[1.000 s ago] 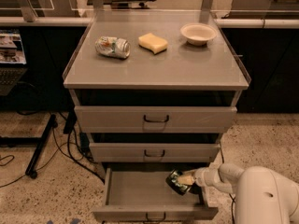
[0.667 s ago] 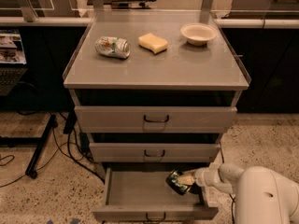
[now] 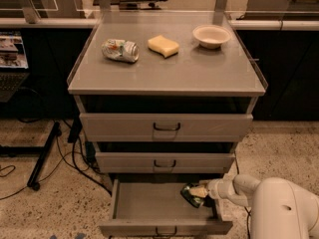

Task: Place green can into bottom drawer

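The bottom drawer [image 3: 144,203] is pulled open. The green can [image 3: 188,195] is inside it, at the 3 o'clock side. The pincer [image 3: 199,190] comes in from 3 o'clock and is open at the green can. On the worktop [image 3: 199,73] are a silver can [image 3: 120,50] at 10 o'clock, a yellow sponge [image 3: 163,46] at 12 and a bowl [image 3: 211,35] at 2.

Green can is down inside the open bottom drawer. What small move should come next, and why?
Probably draw the open gripper back, away from the can. It has let go of the green can low inside the pulled-out bottom drawer, near its right wall, and the can appears to be at the drawer floor already.
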`<state>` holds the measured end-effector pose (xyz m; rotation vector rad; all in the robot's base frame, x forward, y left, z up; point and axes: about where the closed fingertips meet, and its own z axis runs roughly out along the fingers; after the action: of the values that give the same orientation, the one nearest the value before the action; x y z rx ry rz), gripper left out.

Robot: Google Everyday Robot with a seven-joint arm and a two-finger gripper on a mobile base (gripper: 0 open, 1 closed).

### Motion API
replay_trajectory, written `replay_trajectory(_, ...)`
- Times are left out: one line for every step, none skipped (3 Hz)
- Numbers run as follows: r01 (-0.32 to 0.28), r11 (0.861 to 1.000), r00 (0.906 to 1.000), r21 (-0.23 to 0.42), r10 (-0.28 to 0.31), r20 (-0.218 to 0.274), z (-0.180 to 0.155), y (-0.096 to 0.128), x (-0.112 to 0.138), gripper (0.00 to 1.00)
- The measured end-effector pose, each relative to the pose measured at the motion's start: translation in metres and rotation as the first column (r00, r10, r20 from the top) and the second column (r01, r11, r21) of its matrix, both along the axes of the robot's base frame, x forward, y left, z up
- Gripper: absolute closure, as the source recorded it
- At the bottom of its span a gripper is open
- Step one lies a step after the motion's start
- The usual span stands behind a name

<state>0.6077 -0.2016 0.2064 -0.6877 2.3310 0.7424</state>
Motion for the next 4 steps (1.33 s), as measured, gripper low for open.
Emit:
replay_trajectory(0.000, 1.000, 1.0000, 0.000, 0.000, 0.000, 0.000, 0.000, 0.000, 0.00)
replay_trajectory(0.000, 1.000, 1.0000, 0.000, 0.000, 0.000, 0.000, 0.000, 0.000, 0.00)
replay_trajectory(0.003, 1.000, 0.9996, -0.002, -0.003, 0.029, 0.007, -0.002, -0.006, 0.00)
replay_trajectory(0.046, 0.999, 0.9970, 0.012, -0.047, 0.062, 0.016, -0.013, -0.026, 0.00)
